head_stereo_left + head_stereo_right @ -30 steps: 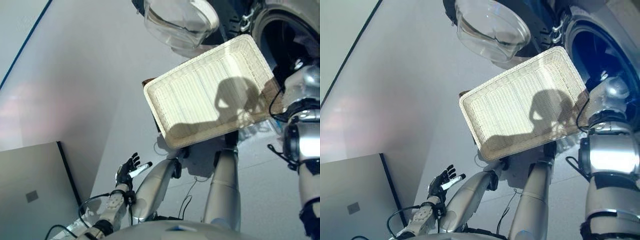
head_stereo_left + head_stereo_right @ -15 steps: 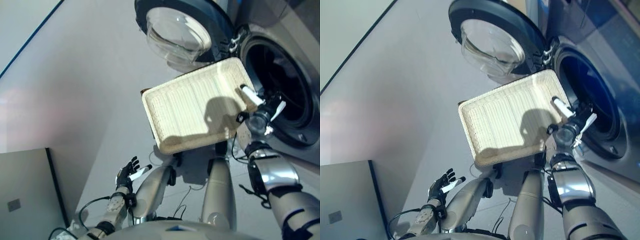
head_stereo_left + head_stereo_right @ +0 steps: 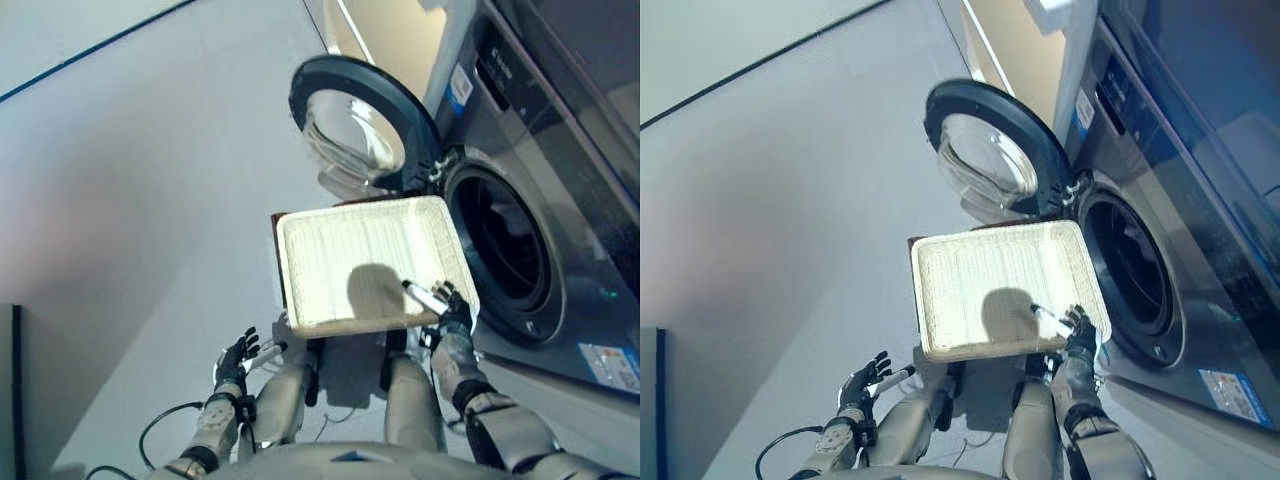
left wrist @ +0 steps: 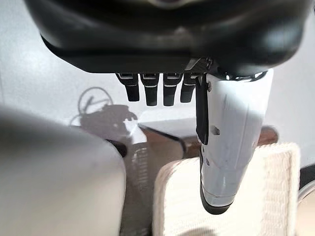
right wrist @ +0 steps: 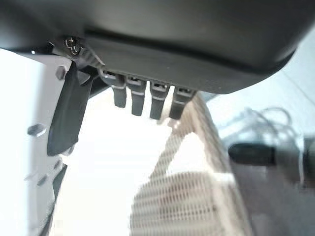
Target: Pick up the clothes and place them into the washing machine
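Observation:
The shallow wicker basket (image 3: 345, 265) rests on the low dark brown box (image 3: 276, 250) in front of the washing machine (image 3: 560, 200). Its inside shows bare wicker. The machine's round door (image 3: 358, 125) stands open beside the dark drum opening (image 3: 505, 250). My right hand (image 3: 450, 312) is open over the basket's near right corner, thumb out, holding nothing; its wrist view shows straight fingers (image 5: 142, 98) above the basket rim (image 5: 197, 162). My left hand (image 3: 237, 357) hangs open and empty low at the left, and its wrist view shows the white-covered thumb (image 4: 231, 147).
Pale grey floor (image 3: 130, 200) lies wide on the left of the basket. A grey panel edge (image 3: 8, 390) stands at the far lower left. A beige cabinet side stands beside the machine.
The camera has shifted, so more of the machine shows. My right hand has drawn back from the drum opening to the basket's near right corner. My left hand has stayed put.

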Controlling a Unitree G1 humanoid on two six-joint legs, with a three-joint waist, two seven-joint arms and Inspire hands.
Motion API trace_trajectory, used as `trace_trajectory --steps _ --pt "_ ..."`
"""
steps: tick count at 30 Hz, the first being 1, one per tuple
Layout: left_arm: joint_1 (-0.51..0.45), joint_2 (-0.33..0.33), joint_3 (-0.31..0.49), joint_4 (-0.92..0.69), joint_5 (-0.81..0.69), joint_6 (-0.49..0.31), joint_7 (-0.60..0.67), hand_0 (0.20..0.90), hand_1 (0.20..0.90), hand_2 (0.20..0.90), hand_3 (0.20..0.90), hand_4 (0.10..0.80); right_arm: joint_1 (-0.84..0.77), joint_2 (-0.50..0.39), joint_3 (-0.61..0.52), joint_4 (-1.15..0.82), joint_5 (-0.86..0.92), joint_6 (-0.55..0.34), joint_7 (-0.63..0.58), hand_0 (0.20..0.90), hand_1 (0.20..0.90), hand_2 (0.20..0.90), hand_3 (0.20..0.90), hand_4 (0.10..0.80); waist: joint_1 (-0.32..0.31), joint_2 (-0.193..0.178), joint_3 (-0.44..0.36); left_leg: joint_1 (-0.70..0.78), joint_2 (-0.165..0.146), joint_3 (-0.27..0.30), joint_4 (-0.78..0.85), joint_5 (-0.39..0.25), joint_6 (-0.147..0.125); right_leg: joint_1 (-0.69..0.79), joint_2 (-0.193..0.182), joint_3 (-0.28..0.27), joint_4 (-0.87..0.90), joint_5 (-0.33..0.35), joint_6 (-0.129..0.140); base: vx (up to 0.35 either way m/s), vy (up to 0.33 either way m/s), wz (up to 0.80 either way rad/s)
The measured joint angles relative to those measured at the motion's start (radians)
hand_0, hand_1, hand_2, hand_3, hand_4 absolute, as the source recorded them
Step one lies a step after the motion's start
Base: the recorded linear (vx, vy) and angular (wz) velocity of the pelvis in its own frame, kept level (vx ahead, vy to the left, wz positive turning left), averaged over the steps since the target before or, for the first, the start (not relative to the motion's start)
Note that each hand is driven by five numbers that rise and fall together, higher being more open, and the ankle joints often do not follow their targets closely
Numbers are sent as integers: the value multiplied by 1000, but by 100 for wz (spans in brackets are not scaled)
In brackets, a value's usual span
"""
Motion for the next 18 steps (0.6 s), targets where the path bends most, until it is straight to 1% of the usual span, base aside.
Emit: trace_trajectory --steps 2,4,7,8,9,13,15,16,18 --pt "-2 8 16 16 9 13 0 900 900 900 900 800 10 -3 -18 -1 -1 2 11 900 900 900 900 800 -3 -16 -12 29 4 -2 -12 1 1 42 1 -12 -27 7 5 63 -34 9" --pt "6 13 28 47 24 16 6 900 900 900 900 800 36 0 -19 9 -7 2 15 900 900 900 900 800 1 -39 -66 46 8 -1 -22 -2 6 69 0 -23 -52 8 6 71 -32 11" --pt "9 19 45 67 35 35 12 900 900 900 900 800 75 5 -18 10 -30 3 40 900 900 900 900 800 -1 -60 -98 102 13 -2 -45 7 13 139 5 -32 -101 18 15 99 -25 4" --pt "14 19 63 85 49 37 12 900 900 900 900 800 96 10 -21 25 -46 5 56 900 900 900 900 800 -1 -67 -121 131 16 -2 -63 6 14 171 8 -37 -123 23 14 82 -13 3" --pt "28 25 64 98 56 41 13 900 900 900 900 800 125 17 -17 29 -69 11 67 900 900 900 900 800 -1 -76 -159 146 16 -1 -76 3 18 187 9 -39 -140 22 15 59 -3 -1" --pt "43 40 71 143 100 62 2 900 900 900 900 800 213 23 11 64 -180 38 100 900 900 900 900 800 -2 -88 -224 204 18 1 -109 -1 25 260 12 -46 -196 33 25 35 -16 1" --pt "48 43 71 164 132 71 -3 900 900 900 900 800 251 25 24 82 -225 51 115 900 900 900 900 800 -2 -87 -243 223 17 3 -120 -2 27 290 14 -50 -220 36 30 0 0 0" --pt "57 45 70 171 152 78 -6 900 900 900 900 800 274 25 37 89 -275 62 119 900 900 900 900 800 -2 -89 -263 222 17 3 -124 -3 28 290 14 -51 -226 38 33 0 0 0" --pt "61 49 70 177 184 83 -17 900 900 900 900 800 300 23 66 106 -381 81 120 900 900 900 900 800 -7 -87 -270 227 17 3 -124 -3 28 310 15 -58 -254 50 38 -14 -10 6"
